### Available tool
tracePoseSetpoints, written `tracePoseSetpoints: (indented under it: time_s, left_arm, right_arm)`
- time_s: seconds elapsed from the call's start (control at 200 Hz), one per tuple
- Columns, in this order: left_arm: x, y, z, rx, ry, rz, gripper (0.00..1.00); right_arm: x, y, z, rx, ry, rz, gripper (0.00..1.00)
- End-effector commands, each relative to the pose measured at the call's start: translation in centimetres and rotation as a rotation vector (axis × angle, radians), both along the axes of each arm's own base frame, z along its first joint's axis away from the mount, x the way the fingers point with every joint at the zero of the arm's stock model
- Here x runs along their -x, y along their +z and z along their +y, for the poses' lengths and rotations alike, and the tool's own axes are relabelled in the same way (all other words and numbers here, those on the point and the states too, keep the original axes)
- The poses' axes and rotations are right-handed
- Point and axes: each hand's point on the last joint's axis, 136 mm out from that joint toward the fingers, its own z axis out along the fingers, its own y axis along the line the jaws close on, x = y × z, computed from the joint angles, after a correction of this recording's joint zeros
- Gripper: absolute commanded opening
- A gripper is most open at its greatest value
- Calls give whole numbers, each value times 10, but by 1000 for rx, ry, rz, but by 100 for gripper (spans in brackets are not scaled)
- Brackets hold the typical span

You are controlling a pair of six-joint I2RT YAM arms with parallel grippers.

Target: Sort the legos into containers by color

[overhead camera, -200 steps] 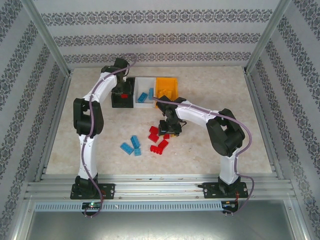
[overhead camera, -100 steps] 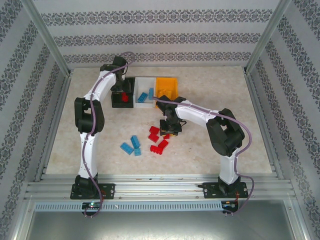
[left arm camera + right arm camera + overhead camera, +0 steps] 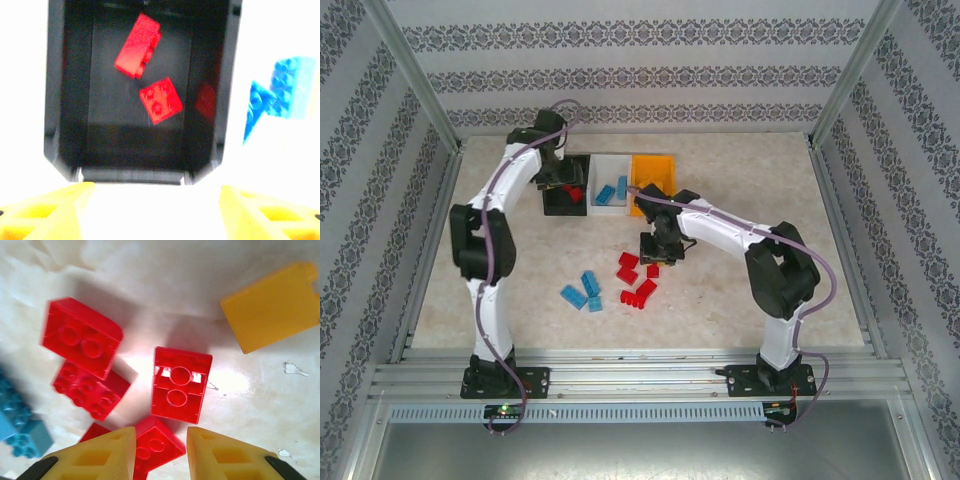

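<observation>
- Bricks nearest the arm bases are the light blue legos [image 3: 582, 291], a small group on the table, lying just as they did a second ago
- Just beyond them sits the red cluster [image 3: 635, 282], with the right gripper [image 3: 160, 437] low over its far edge; that arm has barely shifted in the last second
- Its yellow fingers [image 3: 100, 457] are parted with the corner of a red brick [image 3: 152, 447] between them, but I cannot tell whether they pinch it or merely straddle it
- An upturned red brick [image 3: 179, 385] lies just ahead, and an orange-yellow brick [image 3: 272, 307] sits apart from the reds
- In the far row the left gripper [image 3: 155, 190] hangs over the black bin [image 3: 55, 100], fingers spread wide and empty
- The red piece at its tip a second ago is now inside, so two red legos [image 3: 161, 100] rest on the bin floor, and the elbow has swung outward
- That reads as one drop finished, leaving the left arm free for the next pick
- Just beside it the white bin [image 3: 603, 161] holds blue pieces [image 3: 612, 190], then comes the orange bin [image 3: 652, 166], contents unclear
- With reds and blues still loose, plenty of sorting remains
- The table [image 3: 750, 320] is a pale marbled sheet, with an aluminium rail [image 3: 640, 378] along its near edge
- The walls [image 3: 640, 75] carry banded patterned wallpaper between slanting metal posts [image 3: 410, 80]
</observation>
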Motion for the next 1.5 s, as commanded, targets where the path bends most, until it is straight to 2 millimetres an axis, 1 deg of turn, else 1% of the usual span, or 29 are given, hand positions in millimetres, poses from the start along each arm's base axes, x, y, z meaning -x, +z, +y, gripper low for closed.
tracePoseSetpoints:
  time_s: [0.0, 0.055, 0.075, 0.085, 0.09, 0.11, 0.145, 0.22, 0.3, 0.43, 0.58, 0.714, 0.799, 0.919, 1.014, 1.059, 1.109, 1.189, 1.244, 1.284, 1.319, 1.379, 1.454, 1.494]
  left_arm:
    - [39, 39, -2, 73, -1, -63, 67]
    - [63, 37, 1, 79, 3, -49, 69]
    - [72, 33, 1, 82, 3, -34, 69]
    - [75, 35, 1, 85, 1, -39, 70]
    - [78, 31, 1, 84, 1, -26, 70]
    - [85, 29, 2, 86, -1, -19, 70]
    - [97, 26, 3, 84, 3, -6, 71]
    - [113, 19, 2, 107, 5, 2, 72]
    - [125, 12, -1, 135, 7, 24, 73]
    - [140, 4, -4, 168, 14, 45, 73]
    - [151, -1, -6, 185, 13, 63, 74]
    - [159, -5, -4, 175, 11, 75, 74]
    - [163, -7, -2, 170, 11, 82, 74]
    - [169, -11, -3, 179, 17, 94, 74]
    - [174, -15, -3, 183, 23, 101, 75]
    - [177, -18, -3, 187, 23, 110, 75]
    - [180, -21, -3, 190, 26, 118, 75]
    - [184, -23, -3, 190, 27, 123, 75]
    - [186, -22, -3, 192, 29, 119, 75]
    - [188, -21, -3, 195, 35, 114, 75]
    - [189, -19, -3, 203, 40, 108, 75]
    - [192, -16, -6, 231, 51, 99, 75]
    - [196, -15, -10, 271, 64, 90, 75]
    - [197, -16, -14, 295, 65, 93, 75]
  right_arm:
    - [-23, 39, 12, -127, -56, -83, 33]
    - [-22, 41, 8, -107, -57, -50, 35]
    - [-21, 40, 5, -87, -51, -39, 39]
    - [-20, 40, 3, -75, -47, -36, 41]
    - [-19, 39, 2, -69, -45, -34, 42]
    - [-17, 38, -2, -38, -36, -28, 48]
    - [-13, 33, -9, 10, -23, -19, 54]
    - [-7, 17, -20, 78, -10, 16, 60]
    - [-4, 1, -23, 124, -3, 47, 61]
    - [-2, -14, -17, 145, -2, 58, 60]
    - [0, -36, -12, 159, 5, 87, 56]
    - [-1, -45, -3, 157, 25, 89, 55]
    - [1, -52, -1, 163, 30, 104, 53]
    - [2, -61, -7, 189, 21, 117, 47]
    - [0, -63, -11, 192, 14, 113, 40]
    - [-2, -63, -12, 190, 11, 111, 34]
    - [-4, -61, -12, 188, 14, 101, 31]
    - [-7, -52, -13, 180, 18, 82, 30]
    - [-8, -41, -9, 151, 23, 65, 30]
    - [-11, -27, -5, 113, 18, 39, 30]
    - [-14, -13, 4, 59, 20, 15, 30]
    - [-24, 14, 25, -67, 24, -35, 30]
    - [-42, 47, 57, -245, 30, -90, 31]
    - [-54, 62, 73, -333, 31, -116, 31]
